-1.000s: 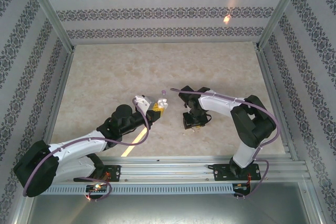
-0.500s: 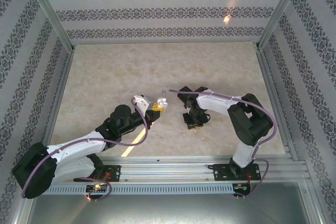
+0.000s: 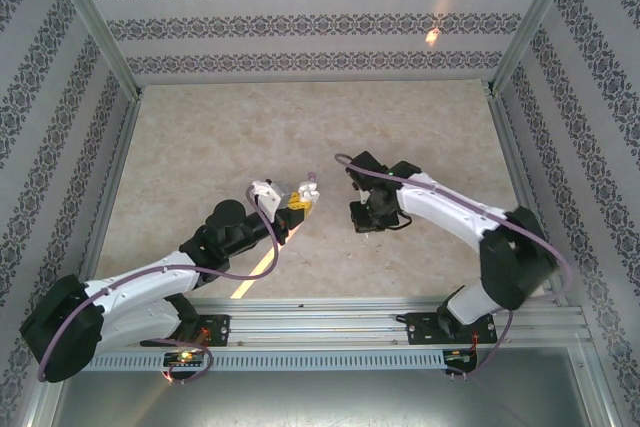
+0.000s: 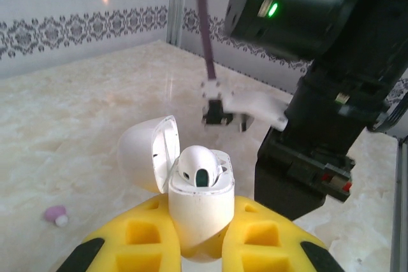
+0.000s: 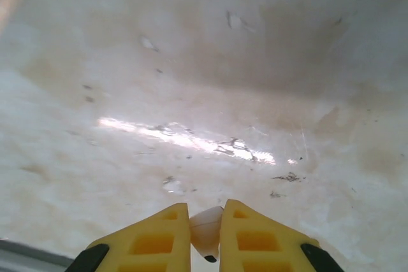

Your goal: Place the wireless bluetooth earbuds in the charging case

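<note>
My left gripper [image 4: 199, 216] is shut on the charging case [image 4: 191, 197], a pale oval held upright between the yellow fingers. Its lid [image 4: 145, 156] hangs open to the left, and one earbud [image 4: 199, 165] sits in the near socket. From above, the case [image 3: 306, 190] shows at the tip of the left gripper [image 3: 298, 204], mid-table. My right gripper [image 5: 205, 213] is shut on the other earbud [image 5: 206, 232], a small pale piece with a dark tip, held above the bare table. In the top view the right gripper [image 3: 366, 219] hangs a short way right of the case.
A tiny pink-and-white bit [image 4: 55, 214] lies on the marble table [image 3: 300, 127] left of the case. The right arm's black wrist [image 4: 319, 125] looms close on the case's right side. Patterned walls and metal rails [image 3: 110, 177] enclose the table.
The right gripper has shut on the earbud and risen off the table, its elbow swinging out to the right. The left gripper with the case has barely moved.
</note>
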